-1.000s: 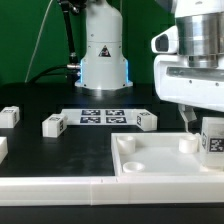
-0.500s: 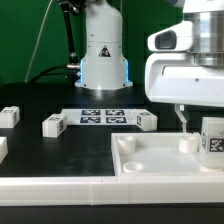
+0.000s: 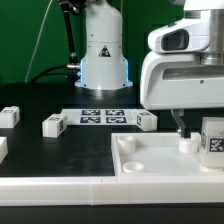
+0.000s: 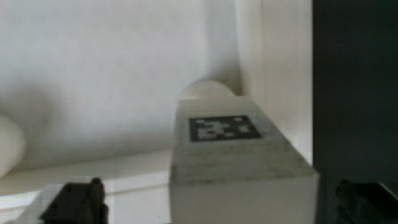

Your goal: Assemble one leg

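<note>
Change: over the last second we are seeing the gripper (image 3: 181, 126) turning nearly on the spot, with its white housing covering more of the background.
Gripper state: in the wrist view its two dark fingertips (image 4: 75, 203) are standing well apart and are gripping nothing.
Leg: the leg (image 3: 212, 140) is standing upright on the white tray piece (image 3: 150, 165), at the exterior view's right edge. In the wrist view it is sitting centred in line between the spread fingertips, touching neither.
Seating: we are not able to tell whether it is resting in a corner socket.
Other legs: loose blocks (image 3: 53, 125) are lying on the black table (image 3: 40, 150) near the marker board (image 3: 100, 117).
Meaning: we are judging that the arm is lining up on this leg, and that no grasp is made yet.
Risk: we are expecting that an off-centre closing could tip the upright block.
</note>
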`<state>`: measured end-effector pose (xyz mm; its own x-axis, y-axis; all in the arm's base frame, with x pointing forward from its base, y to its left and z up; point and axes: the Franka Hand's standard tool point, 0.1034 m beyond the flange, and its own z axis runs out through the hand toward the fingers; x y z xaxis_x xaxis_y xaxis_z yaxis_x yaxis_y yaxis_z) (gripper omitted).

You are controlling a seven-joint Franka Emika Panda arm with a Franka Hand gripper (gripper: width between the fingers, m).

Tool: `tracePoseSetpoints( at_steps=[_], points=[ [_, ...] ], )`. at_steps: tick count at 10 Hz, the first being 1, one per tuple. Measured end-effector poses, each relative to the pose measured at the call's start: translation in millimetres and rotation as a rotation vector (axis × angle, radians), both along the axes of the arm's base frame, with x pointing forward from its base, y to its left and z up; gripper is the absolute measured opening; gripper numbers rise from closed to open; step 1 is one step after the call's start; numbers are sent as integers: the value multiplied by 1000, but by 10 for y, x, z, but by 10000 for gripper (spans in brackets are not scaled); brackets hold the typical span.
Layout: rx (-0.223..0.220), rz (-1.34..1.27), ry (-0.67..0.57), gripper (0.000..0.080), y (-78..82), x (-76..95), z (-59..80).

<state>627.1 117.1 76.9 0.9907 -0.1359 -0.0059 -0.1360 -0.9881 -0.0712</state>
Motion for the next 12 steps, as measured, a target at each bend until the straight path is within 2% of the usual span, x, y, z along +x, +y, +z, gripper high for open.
tracePoseSetpoints(
  at_steps=[2,3,4,7,8,12],
  points=[
    [0,0,0,390,-2,0,-1],
    [0,0,0,390,-2,0,-1],
    [0,0,0,290,-2,0,-1],
    [12,-100,8,290,-32,7,-3],
    [36,-299,27,290,-40,4,-7],
    [23,-779,64,290,-24,-8,-14]
  ],
)
